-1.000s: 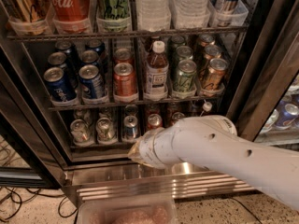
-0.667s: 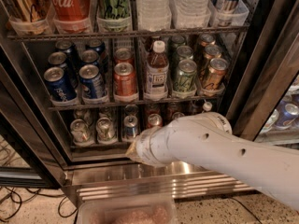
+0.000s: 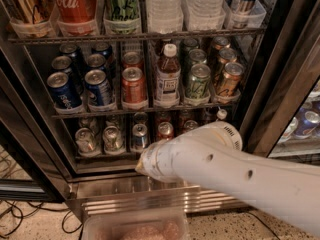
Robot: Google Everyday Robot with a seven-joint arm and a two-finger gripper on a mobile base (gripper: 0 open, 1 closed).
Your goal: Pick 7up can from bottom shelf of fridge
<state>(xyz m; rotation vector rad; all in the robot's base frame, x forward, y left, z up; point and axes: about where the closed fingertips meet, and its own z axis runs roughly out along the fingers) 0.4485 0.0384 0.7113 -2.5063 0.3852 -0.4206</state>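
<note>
The fridge (image 3: 280,84) stands open with dark racks. On the bottom shelf (image 3: 120,155) two whitish-silver cans with green marks stand side by side at the left (image 3: 86,140) (image 3: 112,138); I cannot tell which is the 7up can. To their right are a blue-and-silver can (image 3: 139,135), copper-red cans (image 3: 165,130) and a small bottle (image 3: 220,115). My gripper (image 3: 141,166) is at the tip of the white arm (image 3: 225,169), just in front of the shelf's front edge, below the blue-and-silver can. The arm hides the shelf's right half.
The middle rack holds blue Pepsi cans (image 3: 97,86), an orange can (image 3: 133,86), a bottle (image 3: 167,76) and green cans (image 3: 198,81). The steel slatted base (image 3: 130,199) lies below. A clear tray (image 3: 135,229) sits at the bottom. Cables (image 3: 20,216) lie on the floor at left.
The tip of the arm has crept slightly to the left and down in front of the bottom shelf. The cans have not moved.
</note>
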